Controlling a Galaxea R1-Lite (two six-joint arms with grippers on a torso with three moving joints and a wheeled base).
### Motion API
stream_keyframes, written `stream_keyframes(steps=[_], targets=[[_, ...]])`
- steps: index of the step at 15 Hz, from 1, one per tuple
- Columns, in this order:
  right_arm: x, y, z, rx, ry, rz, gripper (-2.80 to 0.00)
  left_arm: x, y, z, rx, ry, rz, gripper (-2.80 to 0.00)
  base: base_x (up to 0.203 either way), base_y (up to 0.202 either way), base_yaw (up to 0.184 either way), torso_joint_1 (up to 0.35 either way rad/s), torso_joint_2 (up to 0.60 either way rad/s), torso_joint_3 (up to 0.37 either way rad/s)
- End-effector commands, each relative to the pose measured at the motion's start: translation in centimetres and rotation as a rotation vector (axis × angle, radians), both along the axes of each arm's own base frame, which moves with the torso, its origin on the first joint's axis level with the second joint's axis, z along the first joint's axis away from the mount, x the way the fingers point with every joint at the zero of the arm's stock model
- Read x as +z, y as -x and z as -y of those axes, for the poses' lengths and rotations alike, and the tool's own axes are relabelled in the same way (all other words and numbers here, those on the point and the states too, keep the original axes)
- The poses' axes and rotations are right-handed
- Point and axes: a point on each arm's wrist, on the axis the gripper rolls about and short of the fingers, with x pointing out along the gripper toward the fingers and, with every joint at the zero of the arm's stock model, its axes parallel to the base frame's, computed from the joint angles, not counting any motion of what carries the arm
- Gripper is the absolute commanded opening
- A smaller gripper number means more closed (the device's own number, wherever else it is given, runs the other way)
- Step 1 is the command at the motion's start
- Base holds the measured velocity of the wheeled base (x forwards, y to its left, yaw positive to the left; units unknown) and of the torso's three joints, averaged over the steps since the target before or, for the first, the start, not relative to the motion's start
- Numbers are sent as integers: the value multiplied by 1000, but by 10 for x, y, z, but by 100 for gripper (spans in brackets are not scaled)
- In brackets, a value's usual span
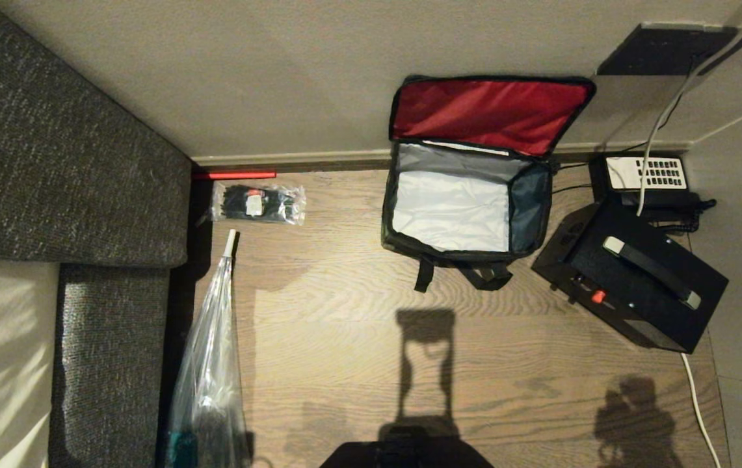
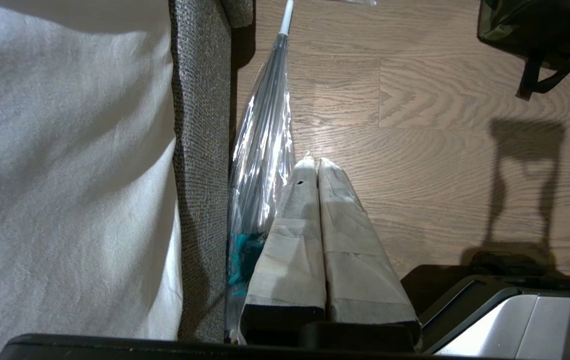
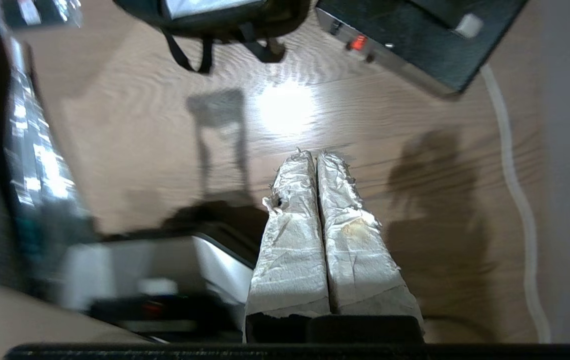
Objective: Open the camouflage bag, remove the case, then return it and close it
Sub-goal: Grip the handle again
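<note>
Bag (image 1: 468, 195) open and empty; case (image 1: 631, 286) out on floor, return and closing pending; both tools pressed together.

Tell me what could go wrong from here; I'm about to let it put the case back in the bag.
1. The case lies skewed beside the bag, so it may catch the bag's rim unless it is turned square first.
2. A white cable runs by the case and a phone sits behind it; a lift could snag or knock them.
3. The red lid only leans on the wall and might flop shut.
</note>
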Motion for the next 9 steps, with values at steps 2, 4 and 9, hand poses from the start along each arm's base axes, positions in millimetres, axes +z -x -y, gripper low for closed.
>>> stream_keyframes(steps=[2, 4, 9], targets=[[52, -135, -5, -55, -41, -402, -280, 0, 0, 0, 1, 0, 0, -280, 0, 0, 0, 0, 0, 0], [50, -217, -9, -172, -6, -568, -280, 0, 0, 0, 1, 0, 1, -280, 0, 0, 0, 0, 0, 0], [-6, -378, -5, -391, 75, -746, -280, 0, 0, 0, 1, 0, 0, -280, 0, 0, 0, 0, 0, 0]])
